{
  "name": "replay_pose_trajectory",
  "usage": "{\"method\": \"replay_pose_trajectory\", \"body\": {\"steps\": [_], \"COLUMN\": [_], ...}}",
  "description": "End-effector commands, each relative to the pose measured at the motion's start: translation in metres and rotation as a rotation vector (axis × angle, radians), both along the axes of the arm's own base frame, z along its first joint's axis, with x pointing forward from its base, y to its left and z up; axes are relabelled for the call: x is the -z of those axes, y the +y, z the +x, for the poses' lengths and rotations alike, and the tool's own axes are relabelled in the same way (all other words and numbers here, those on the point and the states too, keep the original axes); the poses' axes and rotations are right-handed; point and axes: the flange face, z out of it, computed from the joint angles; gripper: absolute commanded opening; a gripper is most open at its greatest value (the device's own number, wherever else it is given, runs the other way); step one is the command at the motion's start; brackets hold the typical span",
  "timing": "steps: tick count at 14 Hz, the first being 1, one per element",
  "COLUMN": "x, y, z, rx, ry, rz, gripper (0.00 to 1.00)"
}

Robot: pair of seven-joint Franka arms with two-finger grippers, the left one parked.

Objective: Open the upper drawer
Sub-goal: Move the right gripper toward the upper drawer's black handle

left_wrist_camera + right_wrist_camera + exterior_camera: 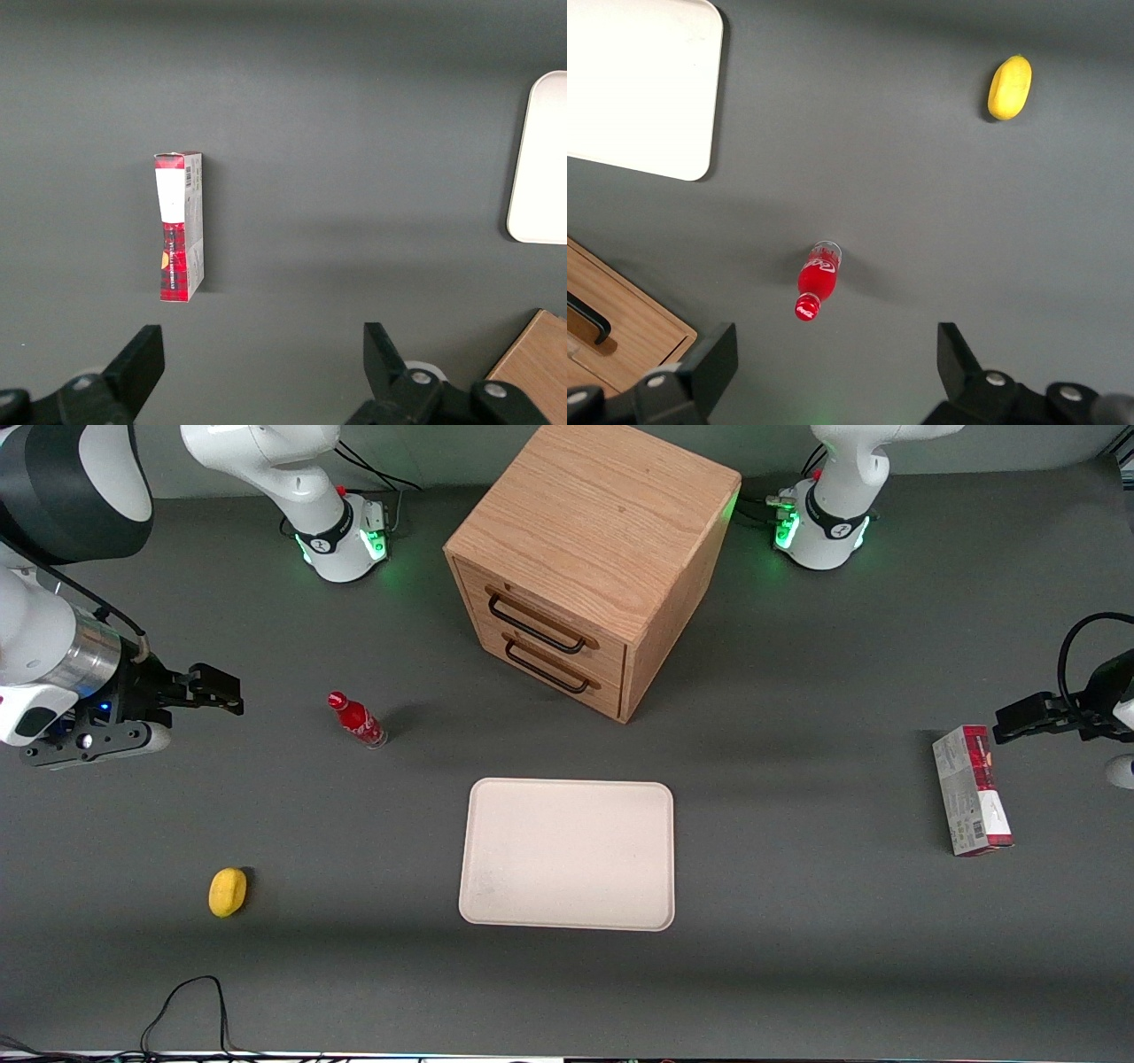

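front view: end effector [217, 688] open above grey table [797, 921].

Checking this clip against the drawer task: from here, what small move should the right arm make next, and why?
Probably carry the tool toward the upper drawer, aiming at its dark handle. Both drawers look shut, and the open tool hangs above bare table at the working arm's end, well away from the cabinet. The red bottle stands between them, so passing above it seems safest.
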Motion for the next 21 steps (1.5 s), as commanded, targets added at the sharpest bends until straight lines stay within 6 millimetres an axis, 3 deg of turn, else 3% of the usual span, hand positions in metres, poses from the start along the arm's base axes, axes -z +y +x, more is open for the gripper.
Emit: {"method": "replay_pose_trajectory", "body": {"steps": [1, 11, 17, 18, 21], "x": [-0.005, -0.007, -0.033, -0.033, -0.029], "y": [0.004, 0.010, 0.029, 0.039, 0.105], "z": [0.001, 0.001, 0.012, 0.014, 0.014], "rx": [0.012, 0.013, 0.007, -0.015, -0.189], "ry": [0.010, 0.011, -0.039, -0.040, -0.043], "rz": [0.014, 0.062, 0.211, 0.216, 0.223], "gripper": [1.00, 1.00, 1.00, 1.00, 1.00]}}
